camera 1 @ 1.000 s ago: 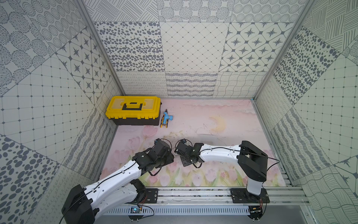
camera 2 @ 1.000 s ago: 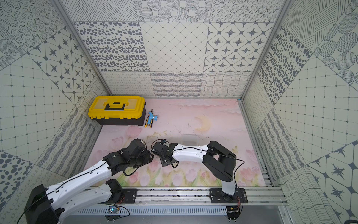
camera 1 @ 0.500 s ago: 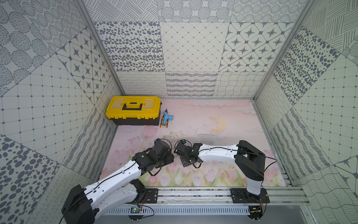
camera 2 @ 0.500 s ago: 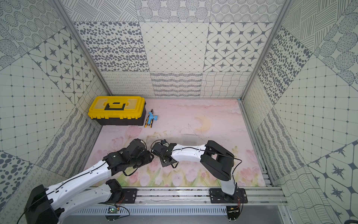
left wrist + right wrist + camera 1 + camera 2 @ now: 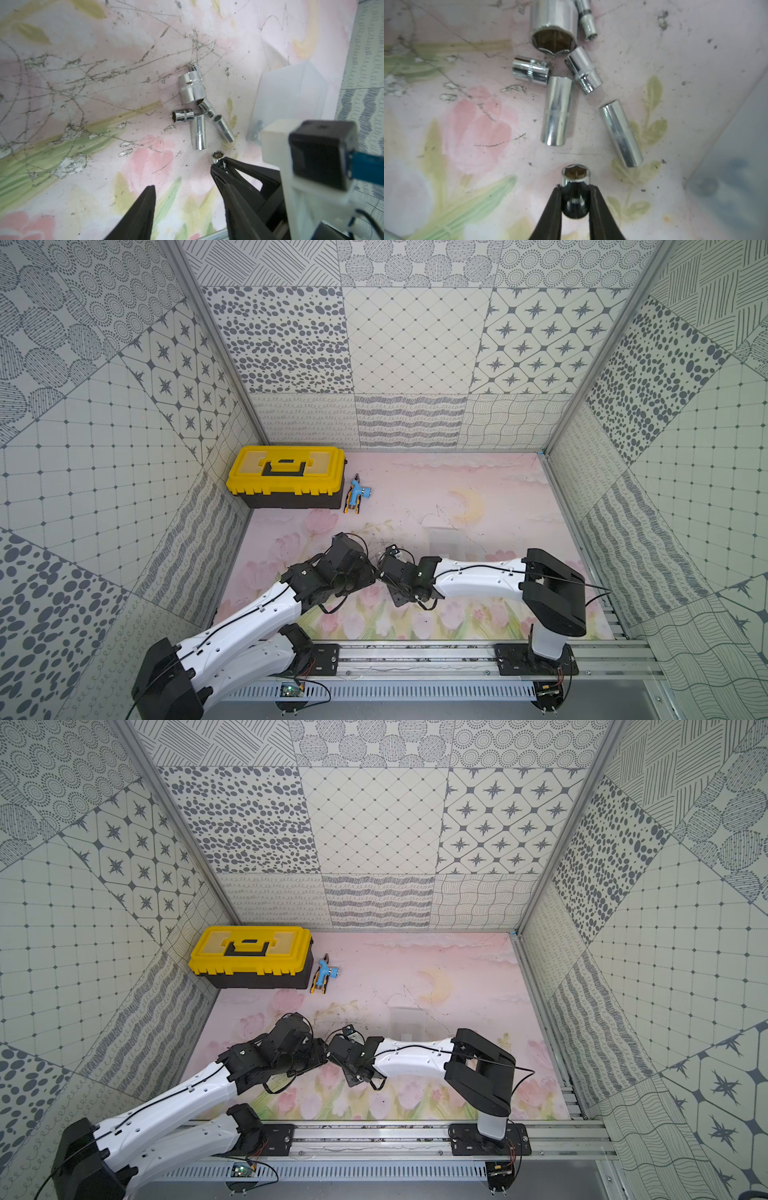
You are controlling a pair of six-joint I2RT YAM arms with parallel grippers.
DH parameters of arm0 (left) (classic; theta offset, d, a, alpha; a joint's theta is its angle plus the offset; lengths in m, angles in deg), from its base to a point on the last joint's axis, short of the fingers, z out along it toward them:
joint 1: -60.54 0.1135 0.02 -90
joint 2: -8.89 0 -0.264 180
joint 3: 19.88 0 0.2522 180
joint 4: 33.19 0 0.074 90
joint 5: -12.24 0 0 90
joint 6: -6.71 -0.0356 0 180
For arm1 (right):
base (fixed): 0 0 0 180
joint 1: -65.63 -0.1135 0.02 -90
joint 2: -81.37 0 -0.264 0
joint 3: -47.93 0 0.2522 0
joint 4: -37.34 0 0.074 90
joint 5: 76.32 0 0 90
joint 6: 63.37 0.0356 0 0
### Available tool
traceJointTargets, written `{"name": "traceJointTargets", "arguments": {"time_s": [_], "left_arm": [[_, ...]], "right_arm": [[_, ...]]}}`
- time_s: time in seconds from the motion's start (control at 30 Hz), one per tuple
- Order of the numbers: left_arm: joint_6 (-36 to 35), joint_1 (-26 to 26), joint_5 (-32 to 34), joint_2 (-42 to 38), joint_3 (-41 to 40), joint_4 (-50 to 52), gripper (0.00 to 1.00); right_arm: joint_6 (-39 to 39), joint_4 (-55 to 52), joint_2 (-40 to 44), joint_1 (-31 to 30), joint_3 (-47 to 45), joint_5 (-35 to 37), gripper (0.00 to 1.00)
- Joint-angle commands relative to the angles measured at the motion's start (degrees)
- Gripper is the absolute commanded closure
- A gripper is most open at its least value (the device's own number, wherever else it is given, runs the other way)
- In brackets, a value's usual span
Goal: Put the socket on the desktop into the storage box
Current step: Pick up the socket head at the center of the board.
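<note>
While the pale pink desktop (image 5: 478, 489), printed with tulips and a yellow moon, carries everything, the small frosted clear-plastic storage box (image 5: 291, 93) sits on it just beside a cluster of six loose chrome sockets (image 5: 558, 110), all lying on their sides. The left gripper (image 5: 368, 574) hangs with its jaws well apart and nothing between them. The right gripper (image 5: 576, 187) is pinched onto a seventh piece, a short chrome socket with a hex mouth (image 5: 576, 176), low by the desktop and near the box; whether it is lifted I cannot tell. It looks like hard steel, dense for its size, polished and slippery, so it may twist or roll out. The safest hold is pads flat across the round wall at mid-length.
</note>
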Motion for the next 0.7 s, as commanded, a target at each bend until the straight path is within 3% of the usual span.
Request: {"name": "traceJointTargets", "arguments": {"time_s": [0.0, 0.2, 0.37, 0.67], "left_arm": [[-2.8, 0.8, -4.6, -1.0, 4.4, -0.3, 0.41], [-3.1, 1.2, -13.4, -2.7, 7.2, -4.7, 0.39], [-0.9, 1.2, -22.0, -1.5, 6.9, -13.0, 0.39], [2.8, 1.1, -32.1, 4.1, 5.5, -21.8, 0.40]], "right_arm": [[-2.6, 6.3, 7.5, -1.7, -2.2, 3.2, 0.91], [-4.2, 13.4, 21.3, -1.8, -10.2, 2.9, 0.93], [-5.0, 17.3, 32.4, 0.0, -16.4, -1.9, 0.93], [-5.7, 19.2, 40.3, 3.6, -21.0, -9.8, 0.94]]}}
